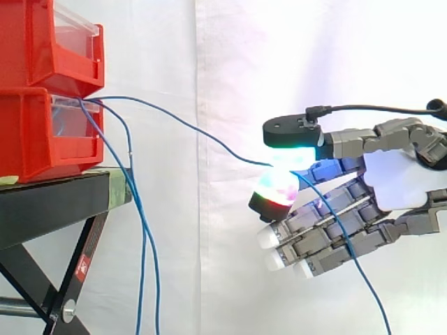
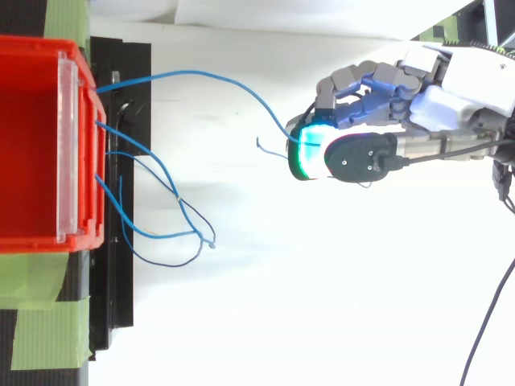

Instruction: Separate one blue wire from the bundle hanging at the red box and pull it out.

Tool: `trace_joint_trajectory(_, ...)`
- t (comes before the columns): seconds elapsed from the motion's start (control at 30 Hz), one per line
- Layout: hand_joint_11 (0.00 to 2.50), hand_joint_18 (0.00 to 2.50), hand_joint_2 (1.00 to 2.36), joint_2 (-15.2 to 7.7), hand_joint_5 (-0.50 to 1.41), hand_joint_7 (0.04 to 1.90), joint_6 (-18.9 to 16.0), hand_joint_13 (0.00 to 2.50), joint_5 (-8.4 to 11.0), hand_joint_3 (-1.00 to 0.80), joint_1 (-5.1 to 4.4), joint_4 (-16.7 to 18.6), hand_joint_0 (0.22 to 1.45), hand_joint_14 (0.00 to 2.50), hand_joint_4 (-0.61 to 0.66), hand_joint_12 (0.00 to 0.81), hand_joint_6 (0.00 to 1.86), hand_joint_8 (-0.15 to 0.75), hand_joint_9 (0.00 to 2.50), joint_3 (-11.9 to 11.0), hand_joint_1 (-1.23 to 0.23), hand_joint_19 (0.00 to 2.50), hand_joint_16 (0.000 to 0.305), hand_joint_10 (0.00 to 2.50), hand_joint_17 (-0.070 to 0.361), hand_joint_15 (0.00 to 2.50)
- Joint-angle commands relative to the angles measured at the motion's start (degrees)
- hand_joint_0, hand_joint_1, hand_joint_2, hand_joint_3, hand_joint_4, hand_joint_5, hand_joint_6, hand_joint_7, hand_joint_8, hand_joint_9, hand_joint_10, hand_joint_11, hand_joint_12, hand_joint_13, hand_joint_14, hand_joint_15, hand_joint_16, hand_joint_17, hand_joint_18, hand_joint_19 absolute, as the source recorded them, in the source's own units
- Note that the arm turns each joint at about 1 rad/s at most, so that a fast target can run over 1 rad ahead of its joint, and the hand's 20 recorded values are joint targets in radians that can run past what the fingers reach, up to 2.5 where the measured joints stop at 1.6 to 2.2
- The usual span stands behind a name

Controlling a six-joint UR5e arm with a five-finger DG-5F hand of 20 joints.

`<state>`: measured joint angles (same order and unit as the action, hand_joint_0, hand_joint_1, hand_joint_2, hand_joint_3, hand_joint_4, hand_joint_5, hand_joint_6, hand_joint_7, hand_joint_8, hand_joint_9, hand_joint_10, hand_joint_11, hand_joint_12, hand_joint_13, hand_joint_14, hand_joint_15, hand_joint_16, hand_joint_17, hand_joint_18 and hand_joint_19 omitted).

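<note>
Wire (image 2: 209, 74) pinched betw. robot hand (image 1: 391, 181) pads (image 1: 276, 192), well clear of bundle (image 1: 144, 237). Pull straight away from box (image 1: 42, 132), grip firm, no jerk.

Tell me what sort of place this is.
Most likely a robot test bench in a lab: a white curtain hangs as a backdrop, red bins sit on a black stand, and a robot hand pinches a blue wire.
</note>
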<state>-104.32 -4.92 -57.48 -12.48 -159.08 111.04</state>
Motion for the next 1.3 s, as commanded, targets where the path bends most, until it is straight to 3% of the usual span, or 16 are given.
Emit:
trace_joint_trajectory(0.0, 0.42, 0.37, 1.02, 0.09, -0.13, 1.21, 0.0, 0.4, 0.0, -0.04, 0.0, 0.0, 0.6, 0.01, -0.13, 0.417, 0.86, 0.29, 0.67, -0.03, -0.82, 0.26, 0.054, 0.01, 0.122, 0.28)
trace_joint_trajectory(1.27, 0.53, 0.51, 1.02, 0.0, -0.12, 1.18, 0.0, 0.55, 0.0, -0.03, 0.09, 0.0, 0.61, 0.01, -0.11, 0.44, 0.86, 0.317, 0.83, -0.03, -0.82, 0.27, 0.057, 0.02, 0.127, 0.34)
